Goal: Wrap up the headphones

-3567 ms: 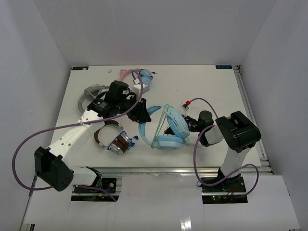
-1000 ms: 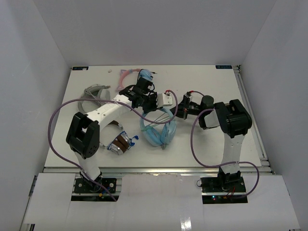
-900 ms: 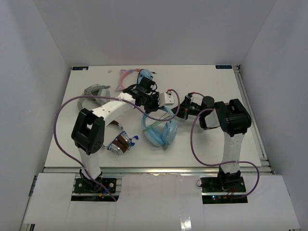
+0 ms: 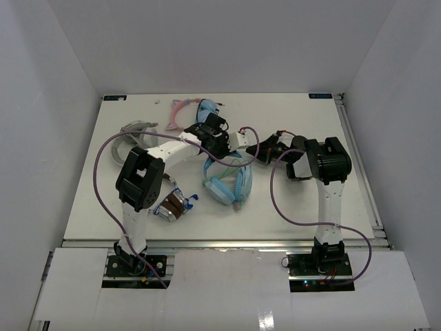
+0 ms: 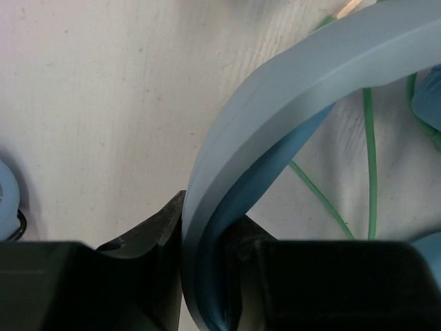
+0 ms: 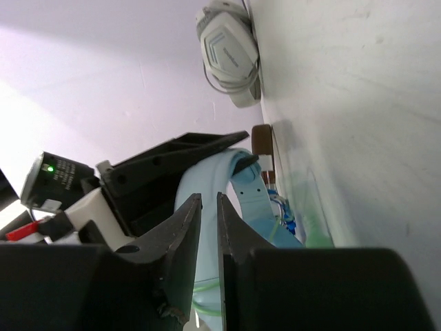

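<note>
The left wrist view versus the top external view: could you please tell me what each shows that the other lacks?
Only the left wrist view shows the headband of the headphones pinched in the left gripper. Only the top external view shows the right gripper and the grey pair. Both show the pale green cable on the table.

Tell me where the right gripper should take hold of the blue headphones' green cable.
Probably the straight run of cable lying on the table inside the headband's arch. Come from above, jaws across it: it is thin and loose there, while the left gripper pins the headband.
</note>
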